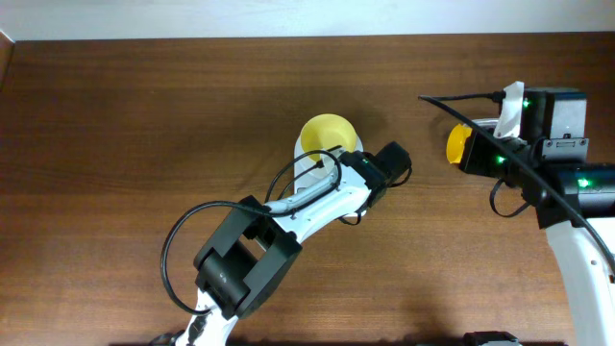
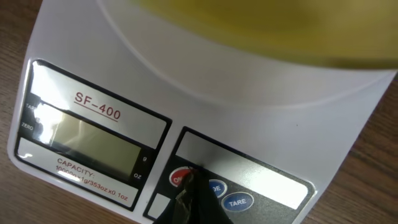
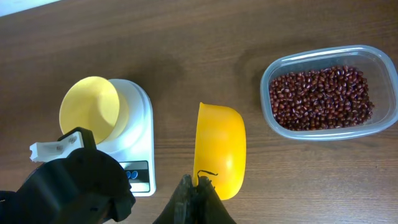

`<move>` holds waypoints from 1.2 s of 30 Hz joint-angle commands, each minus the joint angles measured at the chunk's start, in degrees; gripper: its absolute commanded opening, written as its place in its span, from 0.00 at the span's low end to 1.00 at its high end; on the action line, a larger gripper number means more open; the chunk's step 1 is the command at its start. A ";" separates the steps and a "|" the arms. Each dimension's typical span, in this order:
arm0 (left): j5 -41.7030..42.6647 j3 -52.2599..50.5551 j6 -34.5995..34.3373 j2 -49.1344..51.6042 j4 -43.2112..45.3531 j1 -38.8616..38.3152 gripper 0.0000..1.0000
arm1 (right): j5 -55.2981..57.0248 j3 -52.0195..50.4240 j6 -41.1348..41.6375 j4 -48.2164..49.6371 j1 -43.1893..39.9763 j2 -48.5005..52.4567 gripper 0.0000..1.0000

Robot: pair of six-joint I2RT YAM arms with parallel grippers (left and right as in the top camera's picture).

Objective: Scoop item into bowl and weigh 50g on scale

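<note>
The pale yellow bowl (image 1: 327,135) stands empty on the white scale (image 1: 301,154); both also show in the right wrist view, bowl (image 3: 92,109) and scale (image 3: 142,118). My left gripper (image 2: 189,180) is shut, and its tip touches the red button on the scale (image 2: 249,106), below the bowl (image 2: 280,25). The scale's display is blank. In the overhead view my left gripper (image 1: 377,168) sits at the scale's right side. My right gripper (image 3: 198,183) is shut on the yellow scoop (image 3: 221,149), held above the table with no beans showing in it. The beans (image 3: 320,96) lie in a clear container.
The clear plastic container (image 3: 273,68) stands on the wooden table right of the scoop; only part of its rim shows in the overhead view. My right arm (image 1: 577,192) fills the right side of the overhead view, with the scoop (image 1: 457,144) at its left end.
</note>
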 commanded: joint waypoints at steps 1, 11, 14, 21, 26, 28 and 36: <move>-2.93 -0.72 -0.79 1.14 -0.02 0.04 0.00 | 0.72 1.18 -0.63 -0.02 -0.35 -0.96 0.04; -3.78 -0.72 -0.81 1.14 -1.05 0.04 0.00 | 0.72 1.18 -0.63 -0.04 -0.35 -0.96 0.04; -3.82 -0.72 -0.81 1.14 -1.01 0.15 0.00 | 0.72 1.18 -0.63 -0.22 -0.35 -0.96 0.04; -3.76 -1.05 -0.81 1.14 -0.85 0.13 0.00 | 0.72 1.18 -0.63 -0.46 -0.35 -0.96 0.04; -3.54 -1.36 -0.81 1.14 -0.63 0.11 0.00 | 0.72 1.18 -0.63 -0.66 -0.35 -0.94 0.04; -3.34 -1.36 -0.81 1.14 -0.55 -0.13 0.00 | 0.72 1.18 -0.63 -0.66 -0.35 -0.94 0.04; -3.39 -1.36 -0.76 1.14 -0.22 -0.83 0.00 | 0.72 1.18 -0.63 -0.68 -0.35 -0.90 0.04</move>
